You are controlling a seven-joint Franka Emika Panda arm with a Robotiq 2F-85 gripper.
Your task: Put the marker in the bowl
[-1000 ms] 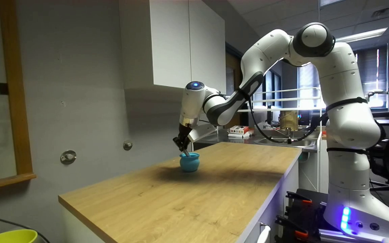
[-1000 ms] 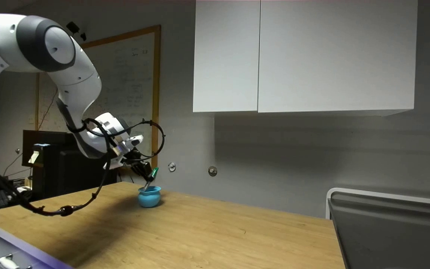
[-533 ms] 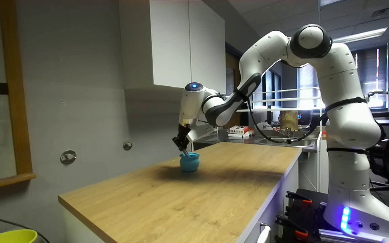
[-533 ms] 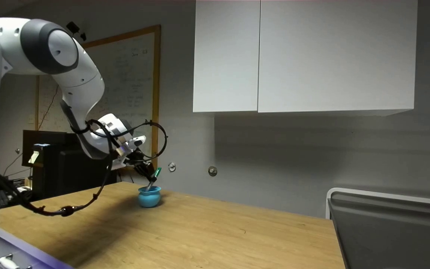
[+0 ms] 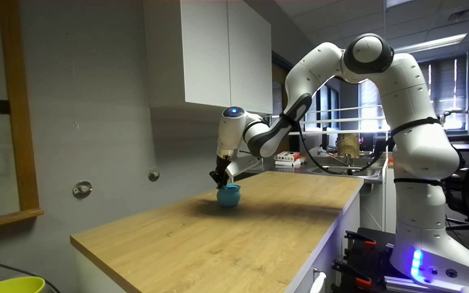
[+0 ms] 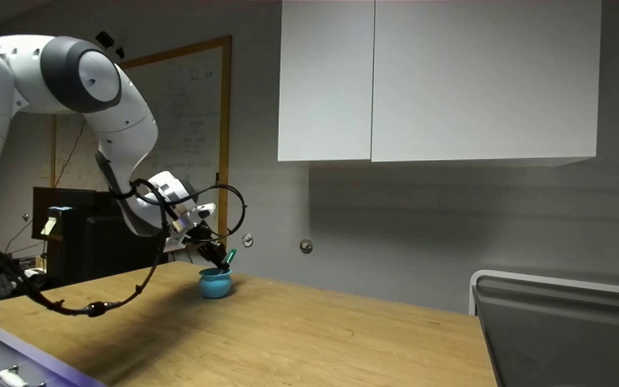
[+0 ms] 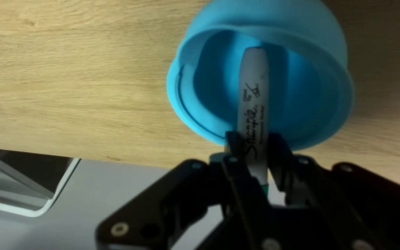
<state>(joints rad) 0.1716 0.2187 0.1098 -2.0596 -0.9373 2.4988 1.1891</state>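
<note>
The marker has a white barrel [image 7: 253, 86] with black lettering and a green cap [image 6: 231, 255]. The bowl is small, round and bright blue, and stands upright on the wooden counter in both exterior views [image 5: 229, 197] [image 6: 215, 286] and in the wrist view [image 7: 283, 17]. My gripper [image 7: 255, 144] is shut on the marker's barrel, one finger on each side. The marker is tilted, its white end down inside the bowl and its cap up behind the fingers. In the exterior views my gripper [image 5: 222, 186] is right at the bowl's rim; whether it touches the rim I cannot tell.
The wooden counter [image 5: 218, 244] runs along a grey wall. A white cabinet [image 6: 438, 80] hangs on the wall above. A looped black cable [image 6: 94, 309] hangs from the arm. Boxes [image 5: 288, 157] lie near the sink, and a yellow-green bin [image 5: 12, 285] stands below the counter's near end.
My gripper has moved lower with the marker in it, so the marker reaches deeper into the bowl. The cap has shifted slightly right in an exterior view. The bowl has stayed in place.
</note>
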